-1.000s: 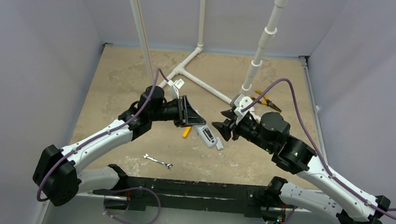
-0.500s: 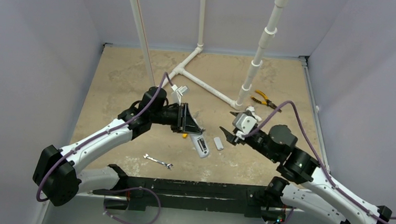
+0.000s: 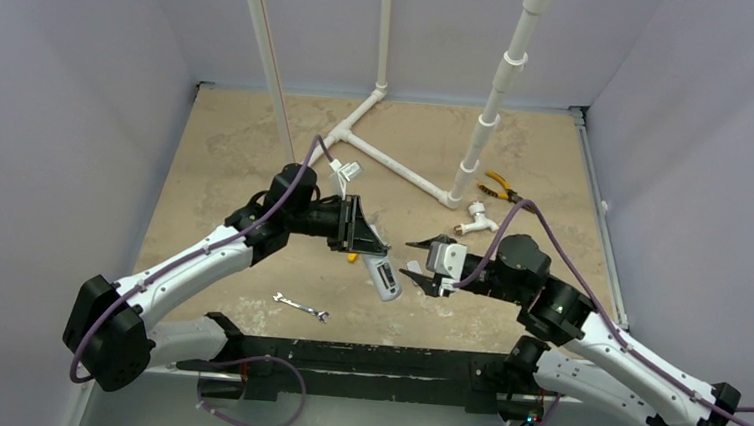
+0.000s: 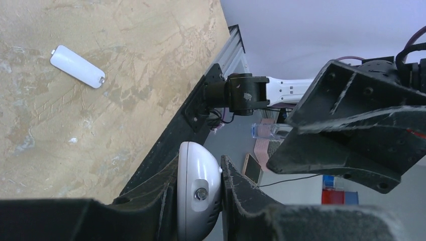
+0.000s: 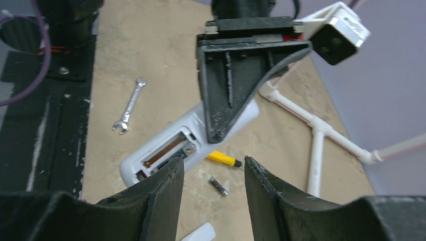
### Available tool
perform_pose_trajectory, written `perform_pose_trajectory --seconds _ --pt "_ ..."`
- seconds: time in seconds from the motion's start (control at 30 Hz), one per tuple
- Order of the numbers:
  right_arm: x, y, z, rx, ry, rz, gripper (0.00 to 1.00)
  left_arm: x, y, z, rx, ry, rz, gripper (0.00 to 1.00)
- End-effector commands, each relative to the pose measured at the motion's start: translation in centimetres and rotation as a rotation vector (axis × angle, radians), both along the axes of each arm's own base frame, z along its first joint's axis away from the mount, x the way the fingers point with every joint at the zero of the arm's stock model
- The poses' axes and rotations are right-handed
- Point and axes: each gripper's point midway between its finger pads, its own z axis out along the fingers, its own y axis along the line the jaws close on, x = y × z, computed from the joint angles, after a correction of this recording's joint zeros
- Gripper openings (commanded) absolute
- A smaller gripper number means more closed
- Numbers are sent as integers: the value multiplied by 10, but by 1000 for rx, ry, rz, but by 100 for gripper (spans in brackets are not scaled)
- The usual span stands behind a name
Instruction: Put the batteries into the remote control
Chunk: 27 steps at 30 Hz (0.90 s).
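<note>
With the left gripper (image 4: pixel 200 173) clamped on the remote (image 4: pixel 198 201), bay (image 5: pixel 165 153) exposed, the open, empty right gripper (image 5: pixel 213 170) should move in to the bay and close there.

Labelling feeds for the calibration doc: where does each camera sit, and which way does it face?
Top external: high behind the bases, looking down on the table; both arms show whole.
Left wrist: on the left hand, looking across the table's near edge; its fingers clamp the remote.
Right wrist: on the open right hand, facing the remote's open battery bay and a wrench; its fingers frame the bottom.
Shared: top and right wrist both show remote and wrench.
</note>
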Motion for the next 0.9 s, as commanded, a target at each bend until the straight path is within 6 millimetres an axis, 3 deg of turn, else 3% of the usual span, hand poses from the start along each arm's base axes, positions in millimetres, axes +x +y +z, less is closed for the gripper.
perform_pose_trajectory --seconds 0.0,0.17,0.6,0.87 --pt "-31 17 10 28 2 204 43 -6 -3 17 -56 -61 -50 0" --pt "-36 22 11 16 2 260 41 -13 -4 12 -54 -52 -93 0" --pt "-25 43 -7 -10 23 284 39 -18 -6 15 -63 -60 -118 0" --pt "-27 44 -13 -19 22 299 35 -18 -6 15 -62 -64 -117 0"
